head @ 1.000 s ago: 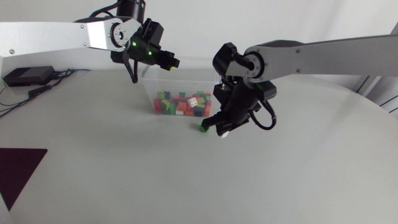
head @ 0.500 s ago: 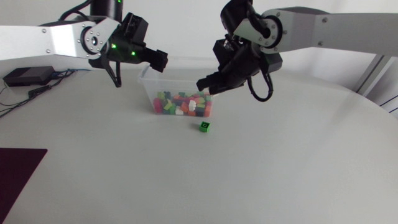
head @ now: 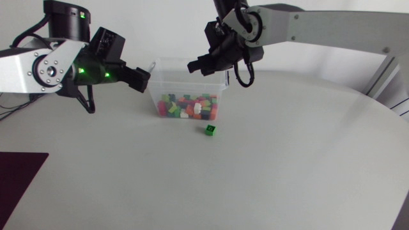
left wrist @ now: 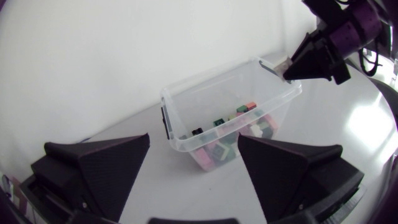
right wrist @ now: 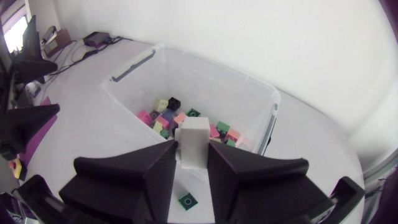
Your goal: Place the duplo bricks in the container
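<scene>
1. Clear container (head: 172, 80) sits upper middle of the head view on the white table (head: 287, 166). A heap of mixed-colour bricks (head: 188, 107) lies in its bottom.
2. Right gripper (right wrist: 193, 149) hangs above the container with its fingers narrow, clamped on a white brick (right wrist: 193, 138) from both sides. The arm enters from the upper right of the head view.
3. Left gripper (left wrist: 194, 146) has its fingers spread wide with nothing between them. It is just left of the container in the head view, and the container is ahead of it, not touching.
4. One green brick (head: 209, 130) lies on the table, just below the container in the head view and apart from its wall. In the right wrist view it is under the gripper.
</scene>
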### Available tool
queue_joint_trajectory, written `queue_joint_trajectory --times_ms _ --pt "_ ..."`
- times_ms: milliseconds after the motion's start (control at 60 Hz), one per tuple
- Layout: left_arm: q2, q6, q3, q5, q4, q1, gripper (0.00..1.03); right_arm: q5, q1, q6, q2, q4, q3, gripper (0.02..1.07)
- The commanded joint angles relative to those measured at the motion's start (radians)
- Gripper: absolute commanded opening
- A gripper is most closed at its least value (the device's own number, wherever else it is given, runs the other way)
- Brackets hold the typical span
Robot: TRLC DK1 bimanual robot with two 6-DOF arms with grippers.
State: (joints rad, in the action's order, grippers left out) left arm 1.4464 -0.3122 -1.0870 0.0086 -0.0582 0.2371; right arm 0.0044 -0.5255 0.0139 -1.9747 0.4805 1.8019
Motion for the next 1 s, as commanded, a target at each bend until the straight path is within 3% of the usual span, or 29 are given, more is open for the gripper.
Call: queue_joint_trajectory --times_ms 0,550,800,850,900,933,967,983 --pt "-0.046 -0.018 0.061 -0.015 0.023 -0.007 0.99 0.006 -0.011 -0.019 -0.058 -0.031 0.039 0.3" --pt "-0.135 -0.045 0.179 -0.013 0.031 -0.036 0.99 0.039 -0.013 -0.031 -0.162 -0.201 0.094 0.31" --pt "-0.178 -0.045 0.205 -0.012 0.024 -0.03 0.99 0.088 -0.036 -0.049 -0.197 -0.358 0.068 0.33" --pt "-0.189 -0.045 0.211 -0.012 0.023 -0.028 0.99 0.106 -0.039 -0.049 -0.227 -0.358 0.093 0.44" --pt "-0.198 -0.047 0.22 -0.007 0.021 -0.028 0.99 0.123 -0.041 -0.052 -0.25 -0.355 0.113 0.69" --pt "-0.202 -0.048 0.226 -0.004 0.021 -0.028 0.99 0.131 -0.041 -0.052 -0.262 -0.341 0.128 0.91" --pt "-0.213 -0.054 0.236 -0.001 0.021 -0.03 0.99 0.138 -0.039 -0.052 -0.265 -0.329 0.134 1.03" --pt "-0.215 -0.054 0.237 0.001 0.021 -0.032 0.99 0.138 -0.039 -0.052 -0.263 -0.329 0.132 1.03"
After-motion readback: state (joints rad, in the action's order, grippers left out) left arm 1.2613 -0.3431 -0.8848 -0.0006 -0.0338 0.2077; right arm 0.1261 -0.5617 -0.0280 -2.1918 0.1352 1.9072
